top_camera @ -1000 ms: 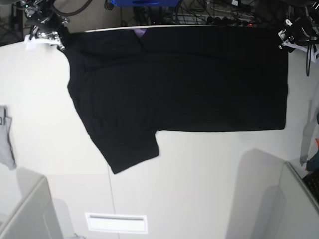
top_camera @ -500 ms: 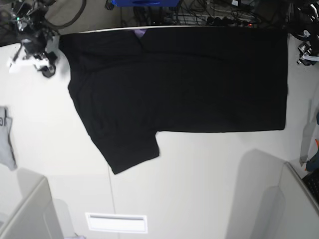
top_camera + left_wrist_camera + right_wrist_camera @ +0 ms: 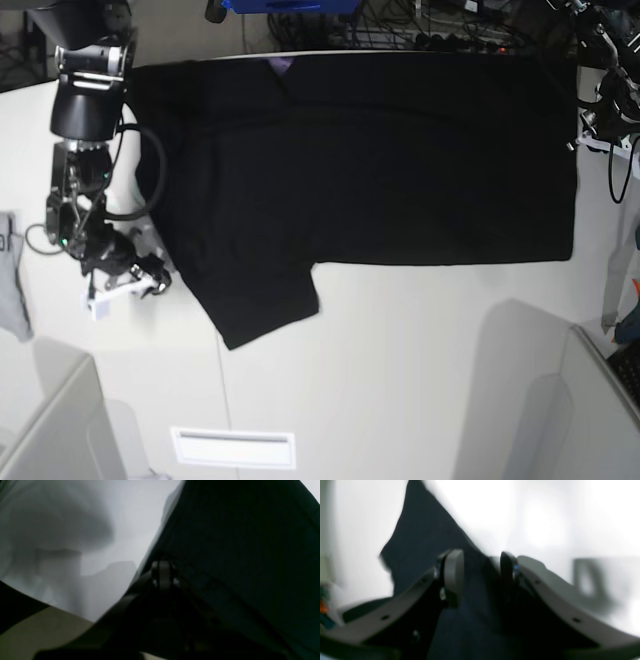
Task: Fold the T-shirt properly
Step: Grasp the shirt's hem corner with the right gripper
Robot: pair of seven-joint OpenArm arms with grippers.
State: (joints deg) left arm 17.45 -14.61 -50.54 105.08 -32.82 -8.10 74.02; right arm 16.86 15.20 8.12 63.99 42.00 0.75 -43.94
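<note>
Shirt: the T-shirt [image 3: 370,160] is lying spread on the white table [image 3: 400,380], already doubled lengthwise by the look of it, with the collar and its purple lining at the far edge and one sleeve [image 3: 262,300] sticking out toward the near side.

Right gripper: the right gripper [image 3: 140,282] is hovering low just beside the shirt's left border, a little above the sleeve; in the right wrist view its jaws are standing apart with dark cloth lying between and behind them, nothing pinched.

Left gripper: the left gripper [image 3: 590,135] is sitting at the shirt's hem edge on the opposite side; in the left wrist view its tips [image 3: 163,573] are appearing pressed together against the dark cloth, but the picture is too dim and I cannot tell whether it is gripping cloth or merely closed.

Step in hand: both arms are seemingly lining up for the next fold, the right one going for the sleeve side.

Next move: the right gripper is needing to come down onto the sleeve's edge and pinch both layers cleanly, then carry it inward over the body without dragging the rest.

Change from half a second ago: the right arm is coming down from the far corner near the shoulder to the sleeve side, and the left arm is moving slightly nearer along the hem; the shirt itself is staying put.

Bystander: a small grey cloth [image 3: 12,275] is lying well apart at the table's left margin.
</note>
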